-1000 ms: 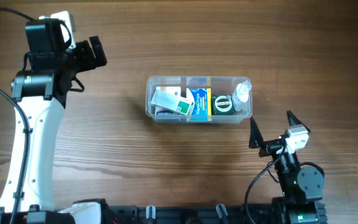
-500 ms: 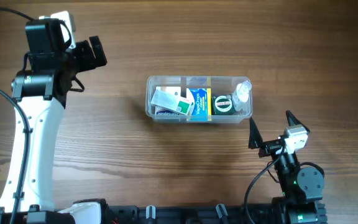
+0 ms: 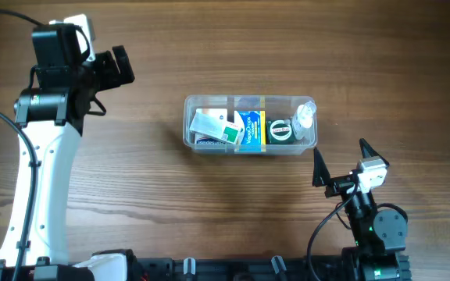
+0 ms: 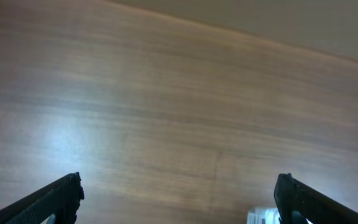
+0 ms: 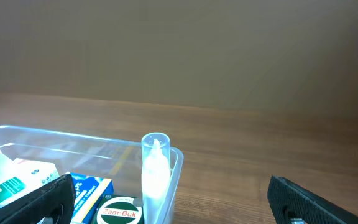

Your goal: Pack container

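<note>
The clear container (image 3: 190,125) sits at the table's middle. It holds a white and green box (image 3: 213,127), a blue and yellow box (image 3: 251,129), a green Zam-Buk tin (image 3: 280,130) and a small clear bottle (image 3: 304,115) leaning at its right end. My left gripper (image 3: 120,66) is open and empty at the far left, well away from the container. My right gripper (image 3: 341,162) is open and empty, just below and right of the container. The right wrist view shows the container (image 5: 174,171), the bottle (image 5: 155,168), the tin (image 5: 120,211) and the blue box (image 5: 92,190).
The left arm's white body (image 3: 37,187) runs down the left side of the table. The right arm's base (image 3: 377,230) stands at the front right. A black rail (image 3: 209,269) runs along the front edge. The left wrist view shows bare wood (image 4: 179,112).
</note>
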Available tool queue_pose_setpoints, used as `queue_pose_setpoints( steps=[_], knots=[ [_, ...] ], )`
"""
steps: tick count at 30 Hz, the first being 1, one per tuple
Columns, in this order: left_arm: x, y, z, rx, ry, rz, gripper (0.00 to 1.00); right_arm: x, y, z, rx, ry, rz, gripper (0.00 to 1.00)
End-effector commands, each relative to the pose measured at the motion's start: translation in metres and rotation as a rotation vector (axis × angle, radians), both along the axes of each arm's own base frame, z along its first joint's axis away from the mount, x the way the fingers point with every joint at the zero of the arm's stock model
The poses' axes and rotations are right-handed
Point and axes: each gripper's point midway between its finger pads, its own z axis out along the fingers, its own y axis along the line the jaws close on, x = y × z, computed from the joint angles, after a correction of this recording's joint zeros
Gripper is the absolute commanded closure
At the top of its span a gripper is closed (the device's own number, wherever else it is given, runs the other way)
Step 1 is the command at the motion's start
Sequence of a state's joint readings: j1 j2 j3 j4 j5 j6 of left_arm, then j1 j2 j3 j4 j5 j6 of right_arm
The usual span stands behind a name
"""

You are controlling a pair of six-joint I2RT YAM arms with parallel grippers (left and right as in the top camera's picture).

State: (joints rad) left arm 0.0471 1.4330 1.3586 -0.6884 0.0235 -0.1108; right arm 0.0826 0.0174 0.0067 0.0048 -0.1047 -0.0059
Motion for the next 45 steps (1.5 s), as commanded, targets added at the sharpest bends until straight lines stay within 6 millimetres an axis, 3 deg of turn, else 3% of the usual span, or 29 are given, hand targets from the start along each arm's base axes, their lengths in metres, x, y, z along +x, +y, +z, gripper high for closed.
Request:
queue_pose_setpoints(
  steps=[1,5,10,12,14,17,21,24,29,34,36,41,45],
  knots=[
    [-0.013,0.001,0.014,-0.004,-0.018,0.010,0.00,-0.001,0.004,0.002,-0.016,-0.013,0.023,0.00],
    [-0.029,0.000,0.044,-0.001,-0.094,0.010,0.00,-0.001,0.004,0.002,-0.016,-0.013,0.023,0.00],
    [-0.062,-0.002,0.098,0.006,-0.250,0.010,0.00,-0.001,0.004,0.002,-0.017,-0.013,0.023,0.00],
    [-0.088,-0.003,0.123,0.010,-0.339,0.009,0.00,-0.001,0.004,0.002,-0.017,-0.013,0.023,0.00],
    [-0.110,-0.004,0.135,0.012,-0.396,0.009,0.00,-0.001,0.004,0.002,-0.017,-0.013,0.023,0.00],
    [-0.148,-0.006,0.139,0.016,-0.470,0.009,0.00,-0.001,0.004,0.002,-0.017,-0.013,0.023,0.00],
    [-0.191,-0.008,0.128,0.019,-0.548,0.008,0.00,-0.001,0.004,0.002,-0.016,-0.013,0.023,0.00],
    [-0.209,-0.008,0.114,0.024,-0.571,0.015,0.00,-0.001,0.004,0.002,-0.017,-0.013,0.023,0.00],
    [-0.232,-0.009,0.048,0.019,-0.455,0.016,0.00,-0.001,0.004,0.002,-0.016,-0.013,0.023,0.00],
    [-0.229,-0.012,-0.022,0.003,-0.365,-0.001,0.00,-0.001,0.004,0.002,-0.016,-0.013,0.023,0.00],
    [-0.221,-0.016,-0.037,-0.008,-0.382,-0.020,0.00,-0.001,0.004,0.002,-0.016,-0.013,0.023,0.00],
    [-0.190,-0.033,-0.038,-0.043,-0.615,-0.123,0.00,-0.001,0.004,0.002,-0.017,-0.013,0.023,0.00],
    [-0.177,-0.041,-0.033,-0.044,-0.778,-0.178,0.00,-0.001,0.004,0.002,-0.016,-0.013,0.023,0.00]
  ],
)
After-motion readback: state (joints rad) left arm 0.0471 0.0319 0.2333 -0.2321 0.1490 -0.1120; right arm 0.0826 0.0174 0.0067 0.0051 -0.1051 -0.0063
